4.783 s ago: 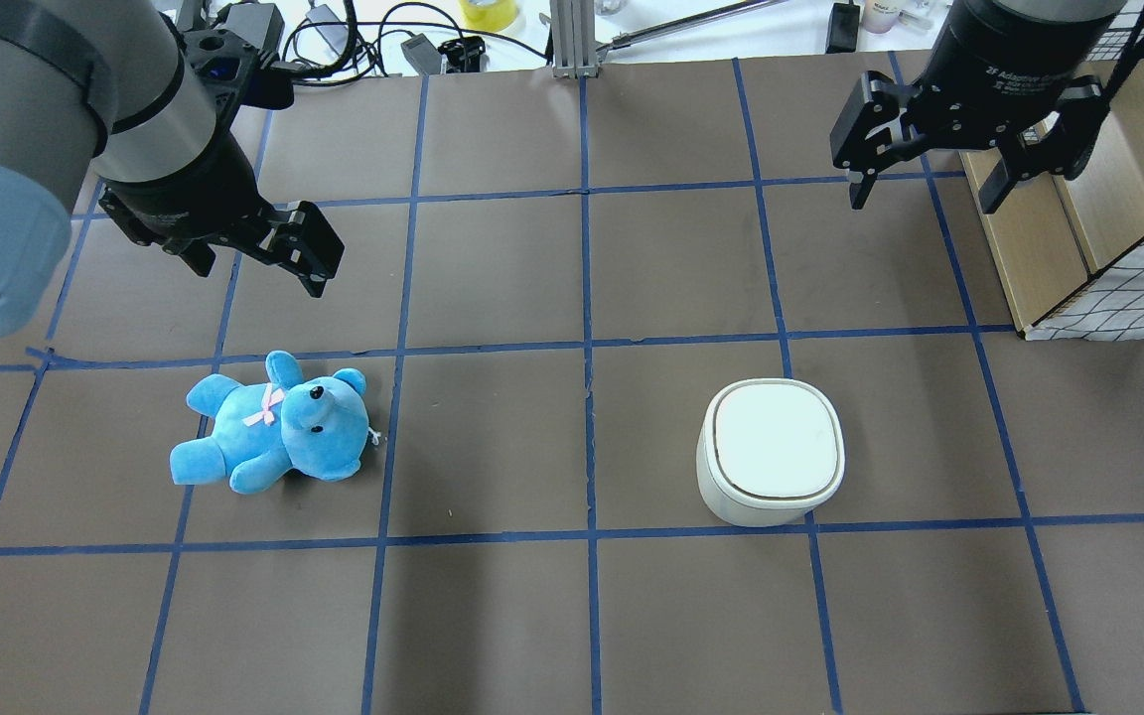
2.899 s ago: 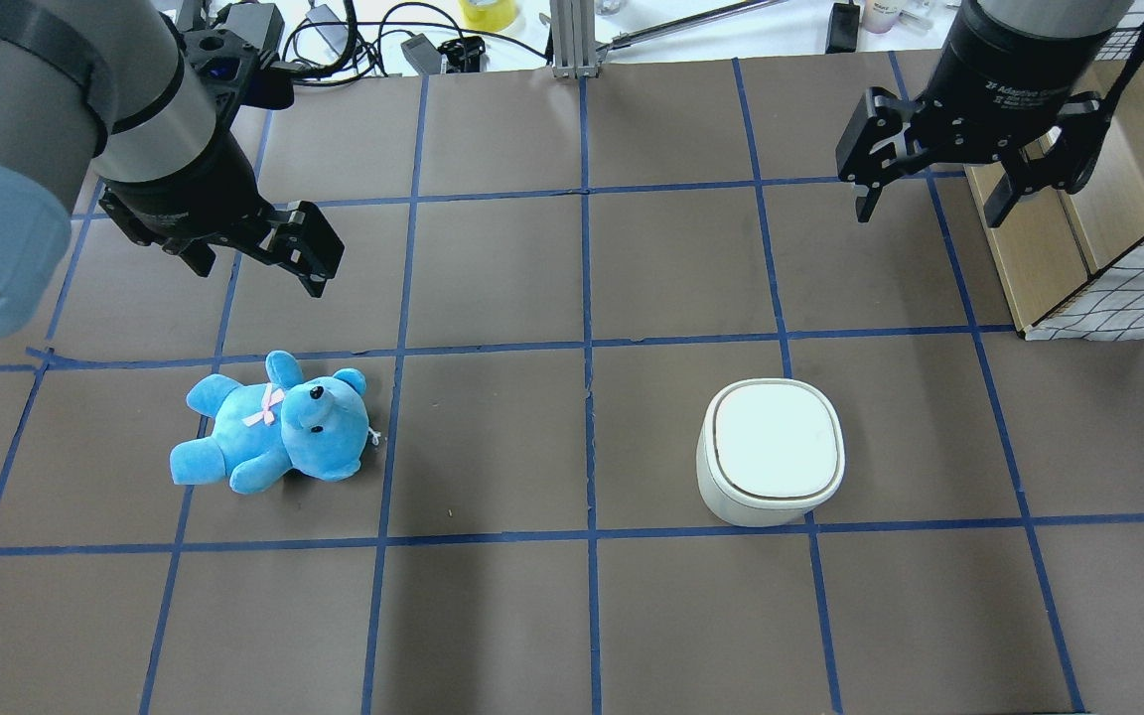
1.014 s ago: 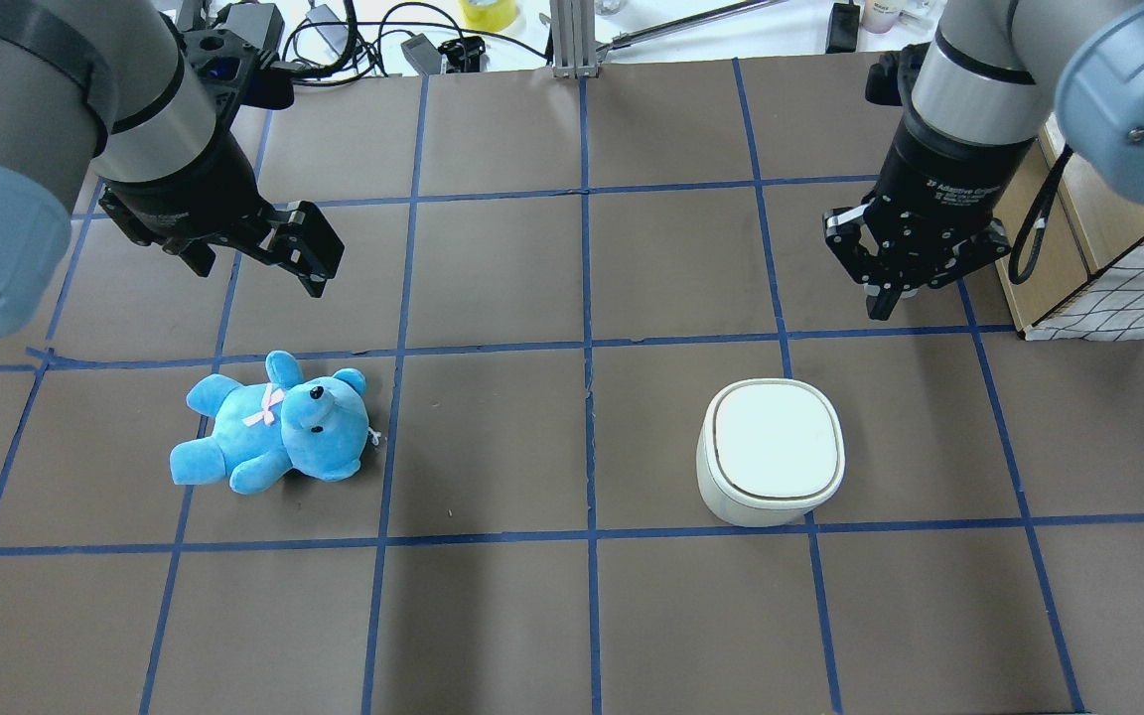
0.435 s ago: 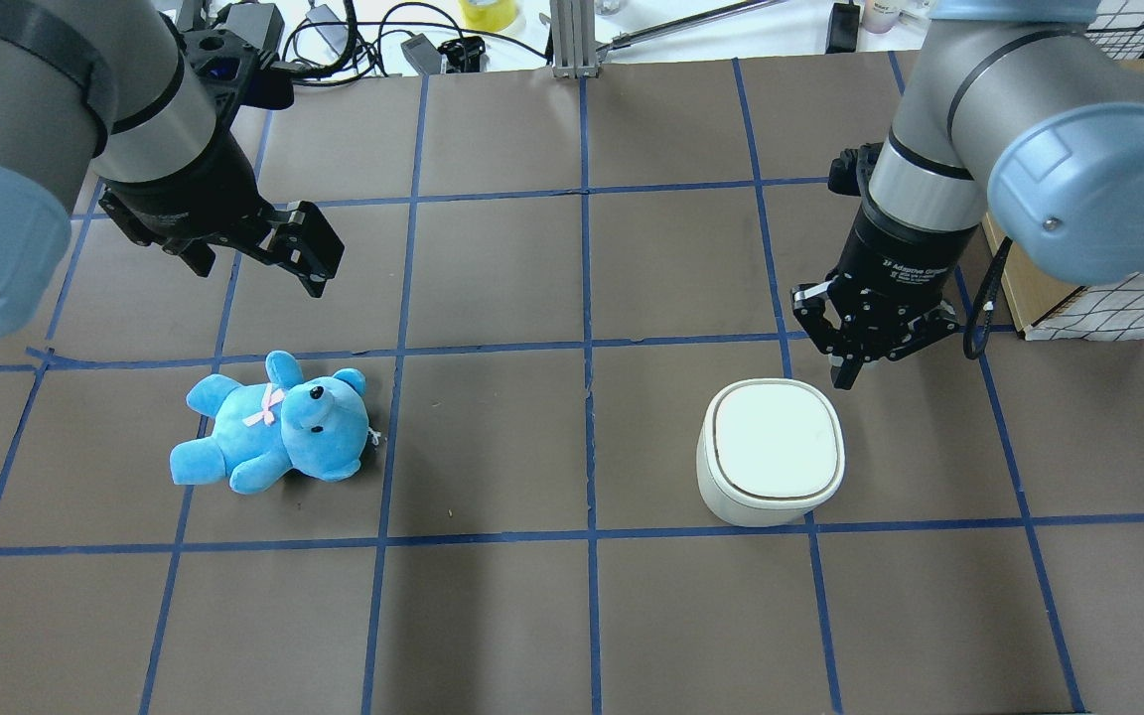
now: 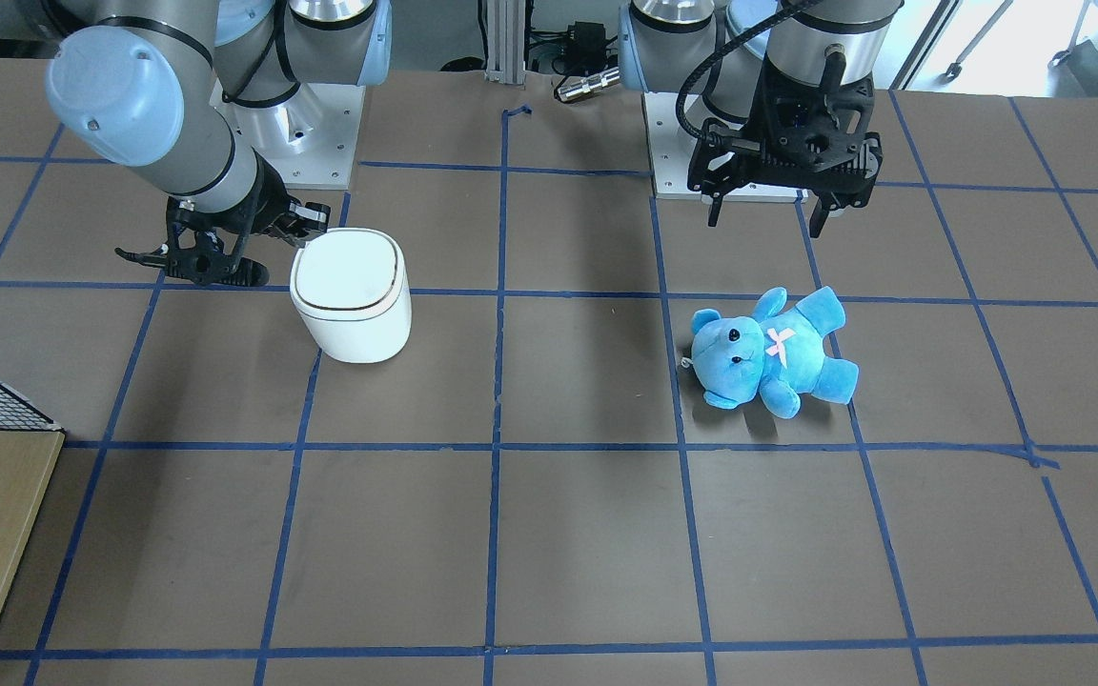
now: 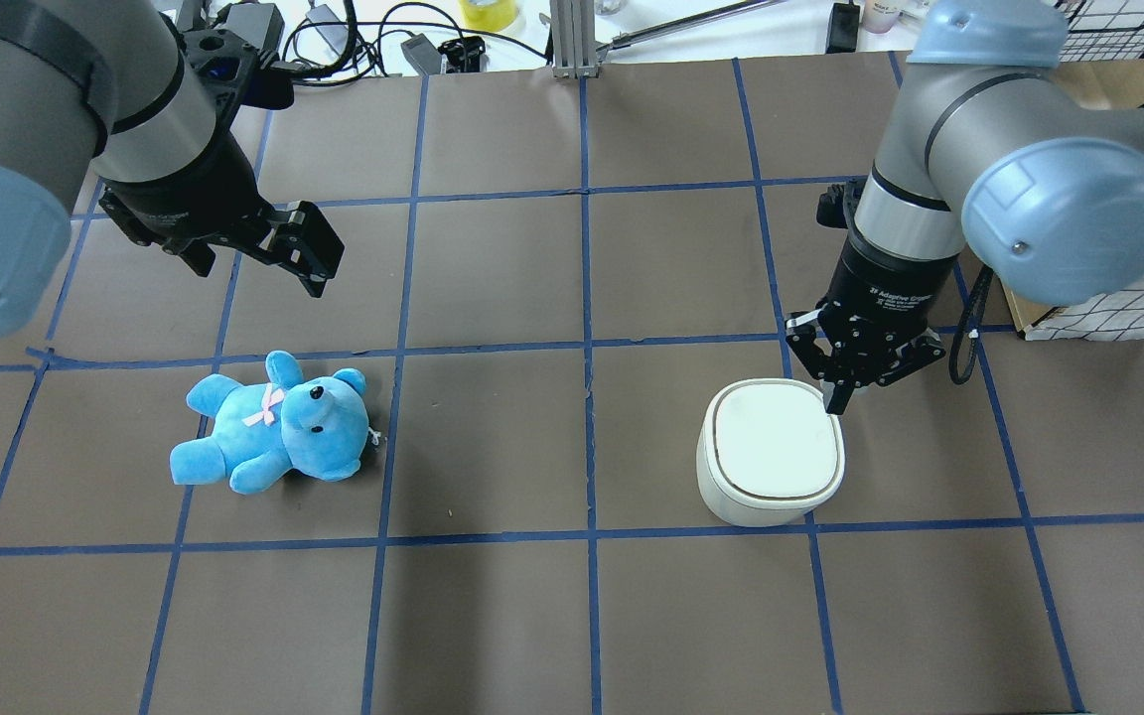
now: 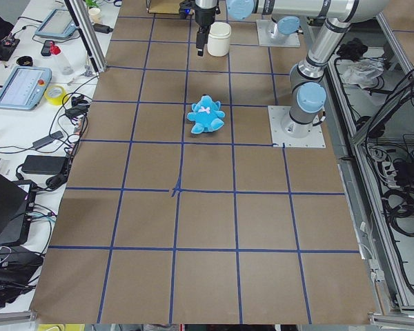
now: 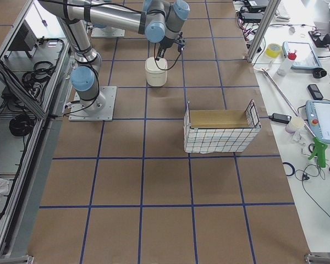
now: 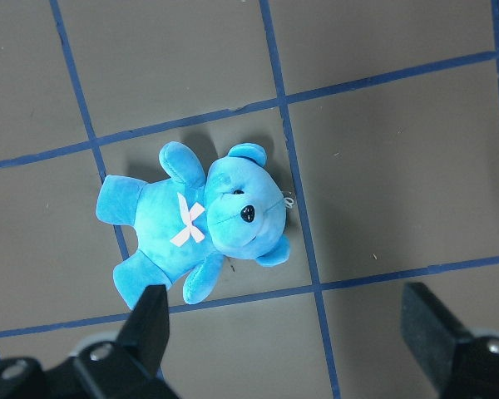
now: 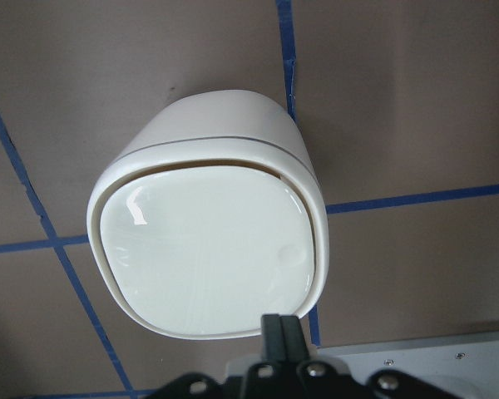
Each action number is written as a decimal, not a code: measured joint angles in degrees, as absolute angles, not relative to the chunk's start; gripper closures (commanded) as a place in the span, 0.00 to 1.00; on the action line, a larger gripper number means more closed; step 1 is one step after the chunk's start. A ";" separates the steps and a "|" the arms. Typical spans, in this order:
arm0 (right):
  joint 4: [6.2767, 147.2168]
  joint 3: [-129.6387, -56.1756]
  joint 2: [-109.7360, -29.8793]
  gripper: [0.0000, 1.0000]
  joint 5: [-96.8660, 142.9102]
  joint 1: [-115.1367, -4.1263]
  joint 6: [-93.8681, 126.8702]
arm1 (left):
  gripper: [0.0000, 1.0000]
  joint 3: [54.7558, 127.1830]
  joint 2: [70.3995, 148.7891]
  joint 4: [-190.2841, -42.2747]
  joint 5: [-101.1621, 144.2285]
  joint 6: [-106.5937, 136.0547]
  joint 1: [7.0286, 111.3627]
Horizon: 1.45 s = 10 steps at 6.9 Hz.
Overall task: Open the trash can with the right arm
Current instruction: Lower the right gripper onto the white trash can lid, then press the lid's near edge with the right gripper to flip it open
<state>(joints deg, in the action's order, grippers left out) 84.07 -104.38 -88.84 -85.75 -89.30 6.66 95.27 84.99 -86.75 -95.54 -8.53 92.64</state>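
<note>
The white trash can stands on the brown mat with its flat lid shut; it also shows in the front view and in the right wrist view. My right gripper is shut and empty, pointing down, with its tip at the lid's far right corner. In the right wrist view the joined fingers sit just at the lid's rim. My left gripper is open and empty, hovering above and behind a blue teddy bear.
The teddy bear lies on its back on the robot's left side. A wire-sided wooden box stands at the table's right end. Cables and tools lie beyond the mat's far edge.
My right arm has come down and toward the robot, from beside the wooden box to the trash can's far right corner. Its gripper went from open to shut. The left arm has not moved.
</note>
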 measured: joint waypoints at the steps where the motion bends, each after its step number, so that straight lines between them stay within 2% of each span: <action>1: 84.80 -106.28 -88.80 1.00 -85.76 -89.30 6.61 | 0.00 95.27 84.99 -86.75 -95.54 -8.53 92.64; 10: 87.14 -110.29 -87.28 1.00 -86.23 -89.30 7.00 | 0.00 95.27 84.99 -86.75 -95.54 -8.53 92.64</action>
<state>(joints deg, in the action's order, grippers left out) 87.14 -110.29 -87.28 -86.23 -89.30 7.00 95.27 84.99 -86.75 -95.54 -8.53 92.64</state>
